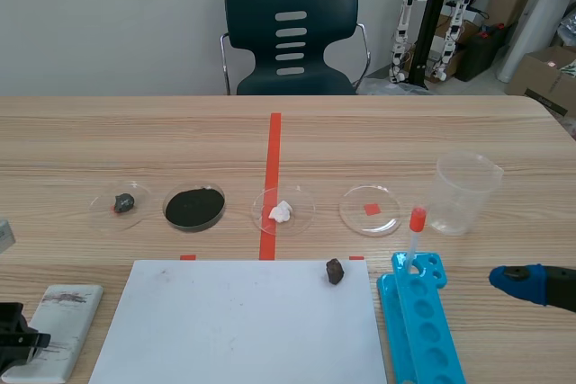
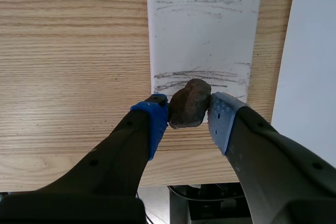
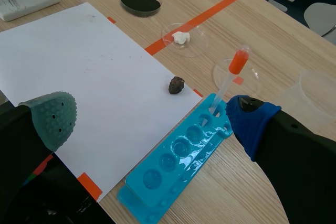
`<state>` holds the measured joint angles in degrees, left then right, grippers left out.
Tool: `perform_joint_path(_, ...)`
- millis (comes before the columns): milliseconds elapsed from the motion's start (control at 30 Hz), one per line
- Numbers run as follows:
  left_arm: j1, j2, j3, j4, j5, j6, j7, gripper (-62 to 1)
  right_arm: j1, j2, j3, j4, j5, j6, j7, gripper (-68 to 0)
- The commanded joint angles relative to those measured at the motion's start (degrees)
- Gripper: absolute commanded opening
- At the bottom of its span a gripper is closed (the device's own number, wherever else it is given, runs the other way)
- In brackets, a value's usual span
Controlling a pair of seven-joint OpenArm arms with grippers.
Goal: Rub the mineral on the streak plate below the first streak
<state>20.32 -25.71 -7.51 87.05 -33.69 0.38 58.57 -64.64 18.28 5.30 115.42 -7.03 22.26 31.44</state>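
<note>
Mineral (image 2: pixel 189 104) clamped between pads of left gripper (image 2: pixel 189 115), held over streak plate (image 2: pixel 205 35) at near left corner of table (image 1: pixel 504 132), at nearer of two streaks. Right gripper (image 3: pixel 152 116) held with fingers spread near table's right edge, beside blue well tray (image 3: pixel 178 156)

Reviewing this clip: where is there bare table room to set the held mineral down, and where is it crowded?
Free: most of the white sheet, between the streak plate and the blue well tray, bar a brown rock at its far right corner; also the table beyond the dish row. Crowded: the dish row, beaker and tray.
</note>
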Motion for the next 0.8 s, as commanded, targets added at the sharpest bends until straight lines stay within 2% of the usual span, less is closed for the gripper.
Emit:
perform_joint_path(0, -0.5, 0.1, 0.5, 0.4, -0.2, 0.3, 0.0, -49.3, -0.1, 0.2, 0.5, 0.5, 0.6, -0.2, 0.8, -8.4)
perform_joint_path(233, -2.1, 1.0, 0.8, -1.0, -0.2, 0.2, 0.4, -49.3, -0.1, 0.2, 0.5, 0.5, 0.6, -0.2, 0.8, -8.4)
perform_joint_path(533, -3.5, 1.1, 4.0, -4.5, -0.3, 0.3, -0.5, -49.3, -0.1, 0.2, 0.5, 0.5, 0.6, -0.2, 0.8, -8.4)
perform_joint_path(600, -3.5, 1.1, 4.6, -4.6, -1.9, -0.5, -1.2, -49.3, -0.1, 0.2, 0.5, 0.5, 0.6, -0.2, 0.8, -8.4)
perform_joint_path(700, -3.5, 1.4, 5.3, -4.6, -6.0, -4.3, -2.1, -49.3, -0.1, 0.2, 0.5, 0.5, 0.6, -0.2, 0.8, -8.4)
perform_joint_path(767, -3.5, 1.7, 5.6, -4.6, -7.4, -5.7, -2.1, -49.3, -0.1, 0.2, 0.5, 0.5, 0.6, -0.2, 0.8, -8.4)
